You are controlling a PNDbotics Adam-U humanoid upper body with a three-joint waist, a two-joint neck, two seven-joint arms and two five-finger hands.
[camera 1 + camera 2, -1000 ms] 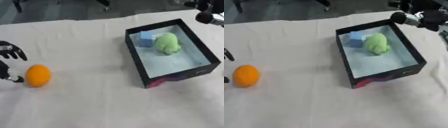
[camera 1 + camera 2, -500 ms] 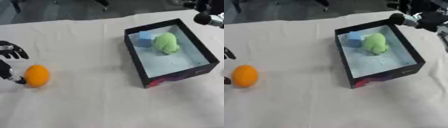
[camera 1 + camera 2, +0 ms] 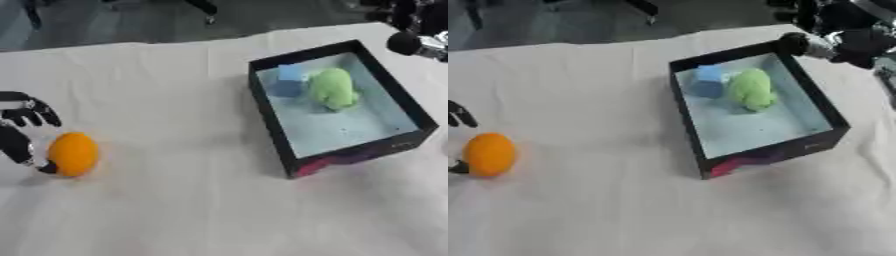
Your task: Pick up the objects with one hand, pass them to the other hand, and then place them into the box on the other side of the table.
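— Where do we stand with the orange fruit?

— It lies on the white-covered worktop near our left edge, well apart from the black box on the right. Our left hand is right beside it, fingers spread and relaxed, one fingertip low against the fruit's near-left side. We are not holding it yet.

— And the right hand?

— The right hand sits by the far right corner of the box, above the rim. Its fingers are apart, and it holds nothing.

— What is in the box already?

— A green plush toy and a blue block, touching each other at the far end. The near half of the floor looks bare.

— So how do we do this step well?

— We judge the step to be the pick-up with the left hand. The fruit is round and looks smooth, so a nudge from one side may roll it away. We bring the fingers over the far side and the thumb to the near side, so the fruit sits between them, then close round its widest part.

— And after?

— We lift it straight, carry it toward the middle, and leave part of the fruit exposed so the right hand has room to take it.
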